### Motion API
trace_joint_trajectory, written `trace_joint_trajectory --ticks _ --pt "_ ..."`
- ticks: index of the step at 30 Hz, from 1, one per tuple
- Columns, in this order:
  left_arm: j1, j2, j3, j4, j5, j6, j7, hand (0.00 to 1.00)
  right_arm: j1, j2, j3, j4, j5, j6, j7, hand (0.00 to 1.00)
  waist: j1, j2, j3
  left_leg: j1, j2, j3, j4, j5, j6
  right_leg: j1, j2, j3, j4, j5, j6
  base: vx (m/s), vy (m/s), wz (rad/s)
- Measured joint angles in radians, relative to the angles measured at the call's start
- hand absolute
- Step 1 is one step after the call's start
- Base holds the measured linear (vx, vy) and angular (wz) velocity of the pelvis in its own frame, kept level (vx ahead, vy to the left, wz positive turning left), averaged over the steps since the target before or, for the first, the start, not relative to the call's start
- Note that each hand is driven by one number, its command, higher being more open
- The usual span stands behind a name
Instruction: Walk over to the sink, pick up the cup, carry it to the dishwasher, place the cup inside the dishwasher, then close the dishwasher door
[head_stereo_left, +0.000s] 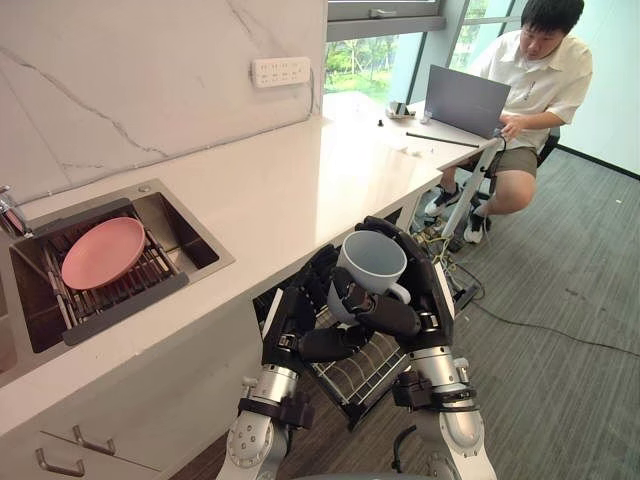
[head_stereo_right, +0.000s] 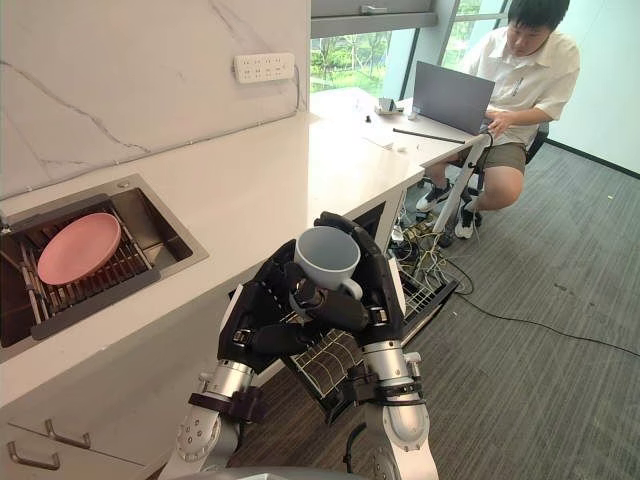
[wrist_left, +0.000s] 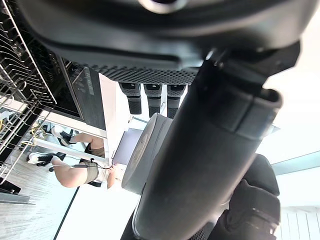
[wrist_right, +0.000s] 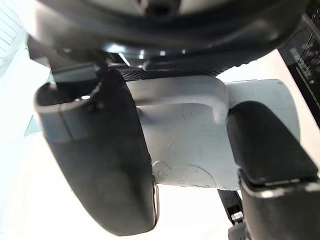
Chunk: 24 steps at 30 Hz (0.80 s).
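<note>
Left hand (head_stereo_left: 305, 330) is open beside the cup and right hand (head_stereo_left: 425, 290) is curled round it, holding it upright in the air, mouth up, just above the open dishwasher (head_stereo_left: 292, 288). Lifting the cup and carrying it over look done. What is left is to set it inside and shut the door. At the far left, the sink (head_stereo_left: 185, 235) is a square steel basin let into a smooth white counter (head_stereo_left: 300, 180), and a round matte pink plate (head_stereo_left: 103, 252) lies on its slatted drain rack (head_stereo_left: 120, 300). Next along, the left hand's dark fingers stand open beside the cup, with the thumb below. The cup itself is pale grey-blue, marked with a faint outlined design (ceramic, at a guess), with a thick looped handle facing the robot. The right hand cradles its far side, and the right wrist view shows the thumb and a finger clamped on either side of that handle. Beneath them, a thin wire rack (head_stereo_left: 365, 375) is drawn out over grey carpet (head_stereo_left: 560, 350). At the far right, well apart, a person (head_stereo_left: 530, 90) sits at a laptop (head_stereo_left: 465, 100).
</note>
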<state>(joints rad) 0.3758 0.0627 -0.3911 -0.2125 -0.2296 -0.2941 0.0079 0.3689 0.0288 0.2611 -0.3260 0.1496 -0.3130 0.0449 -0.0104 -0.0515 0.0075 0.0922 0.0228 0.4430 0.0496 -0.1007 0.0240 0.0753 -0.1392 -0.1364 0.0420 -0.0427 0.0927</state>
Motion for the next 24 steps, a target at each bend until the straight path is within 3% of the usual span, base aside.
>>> trace_joint_trajectory --ticks 5,9,12,18,24 --pt "0.007 -0.019 0.061 -0.012 -0.002 -0.006 0.018 0.9 0.028 0.006 -0.05 0.0 -0.105 -0.043 -0.123 0.3 0.02 0.002 0.002 0.004 0.0 -0.008 -0.008 -0.001 -0.004 0.004 0.0 -0.009 0.005 -0.01 -0.001 0.01 -0.004 0.05" --pt "0.019 -0.069 0.215 -0.026 -0.036 -0.055 0.099 0.9 0.075 0.01 -0.119 0.0 -0.115 -0.086 -0.257 0.3 0.02 0.009 0.007 0.007 0.001 -0.008 -0.008 0.0 -0.006 0.007 0.0 -0.012 0.004 -0.013 -0.002 0.03 0.005 0.01" --pt "0.04 -0.066 0.215 -0.026 -0.064 -0.063 0.097 0.9 0.076 0.01 -0.137 -0.016 -0.112 -0.094 -0.281 0.3 0.021 0.011 0.008 0.008 0.001 -0.008 -0.009 -0.001 -0.008 0.007 0.0 -0.012 0.002 -0.013 -0.001 0.01 0.002 0.0" --pt "0.044 -0.057 0.178 -0.023 -0.088 -0.055 -0.046 0.9 0.076 -0.008 -0.128 -0.046 -0.07 -0.094 -0.123 0.3 0.022 0.011 0.008 0.009 0.002 -0.009 -0.009 -0.001 -0.008 0.009 0.0 -0.013 0.002 -0.013 -0.001 0.0 0.0 0.0" --pt "0.045 -0.011 0.168 0.018 -0.103 0.017 -0.16 0.9 0.075 -0.064 -0.151 -0.009 -0.027 -0.021 0.055 0.3 0.023 0.011 0.008 0.006 0.002 -0.015 -0.013 -0.001 -0.009 0.01 0.0 -0.018 0.001 -0.014 -0.002 -0.03 -0.004 0.02"
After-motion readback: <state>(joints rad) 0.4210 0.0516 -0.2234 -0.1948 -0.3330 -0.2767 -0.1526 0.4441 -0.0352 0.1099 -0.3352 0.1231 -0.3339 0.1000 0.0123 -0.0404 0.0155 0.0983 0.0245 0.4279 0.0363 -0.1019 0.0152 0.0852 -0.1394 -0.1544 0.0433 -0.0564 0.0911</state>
